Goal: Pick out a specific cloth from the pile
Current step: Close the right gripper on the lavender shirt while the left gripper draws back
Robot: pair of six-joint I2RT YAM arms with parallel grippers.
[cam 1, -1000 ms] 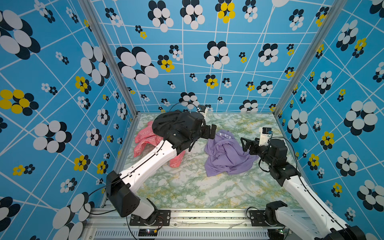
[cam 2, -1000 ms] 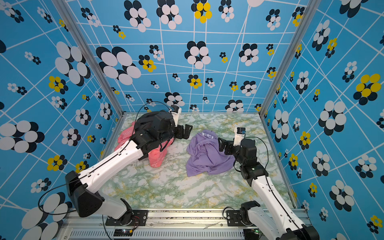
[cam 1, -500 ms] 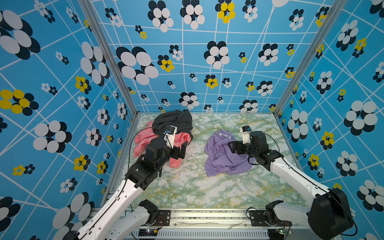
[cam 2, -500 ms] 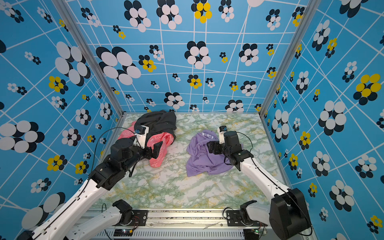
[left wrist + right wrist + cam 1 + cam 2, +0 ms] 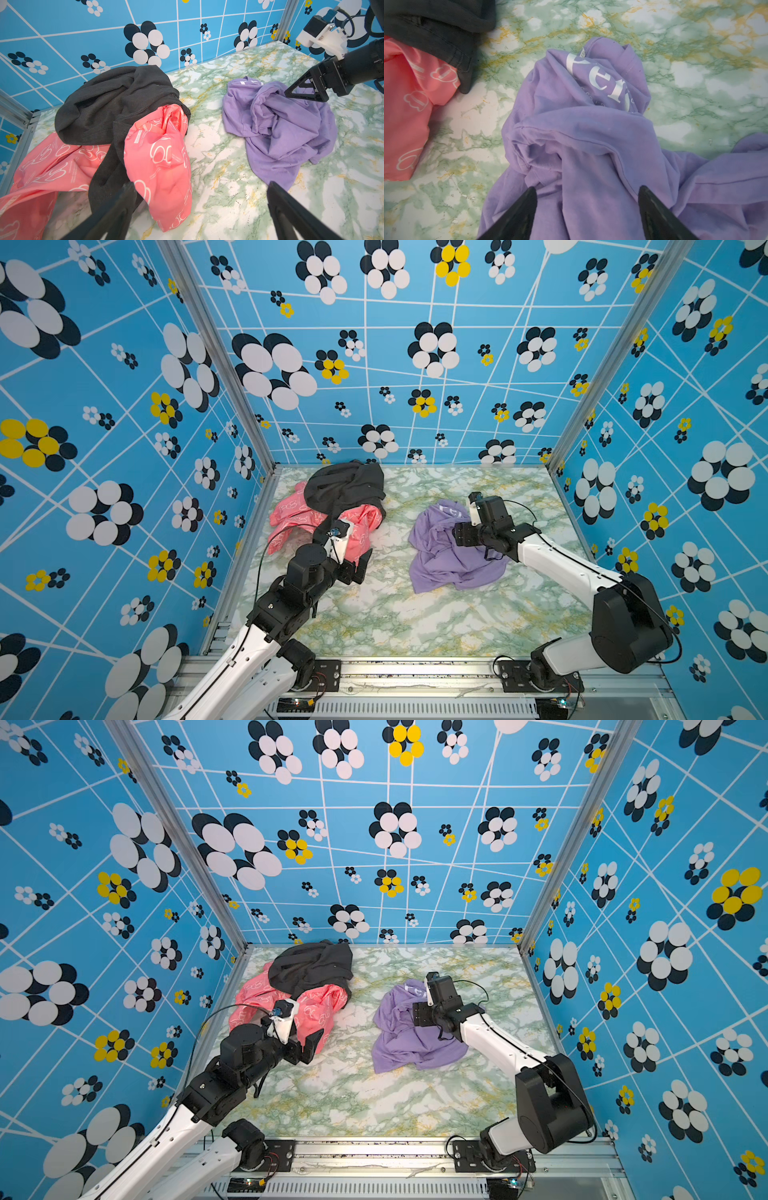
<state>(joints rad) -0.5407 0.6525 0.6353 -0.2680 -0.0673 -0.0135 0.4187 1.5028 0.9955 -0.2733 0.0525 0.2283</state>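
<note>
The lavender cloth [image 5: 440, 560] [image 5: 399, 1044] lies crumpled on its own at the right middle of the marble table, with white lettering [image 5: 600, 81] and a small white label [image 5: 582, 53] at its far end. My right gripper [image 5: 456, 536] [image 5: 416, 1016] [image 5: 291, 93] [image 5: 586, 190] is low over it, jaws apart, a raised fold of the cloth between them. The pile at the back left is a black garment [image 5: 345, 489] [image 5: 108, 99] draped over a coral-pink cloth [image 5: 291, 518] [image 5: 160, 149]. My left gripper [image 5: 360, 568] [image 5: 309, 1046] [image 5: 200, 185] stands open and empty by the pink cloth's near end.
Blue flowered walls with aluminium corner posts [image 5: 249, 418] [image 5: 582, 418] close in the table on three sides. A metal rail [image 5: 415, 668] runs along the front edge. A strip of bare marble [image 5: 395, 531] separates the pile from the cloth.
My left arm has drawn back from over the black garment toward the front. My right gripper has moved left onto the lavender cloth, and its jaws have narrowed around a fold.
</note>
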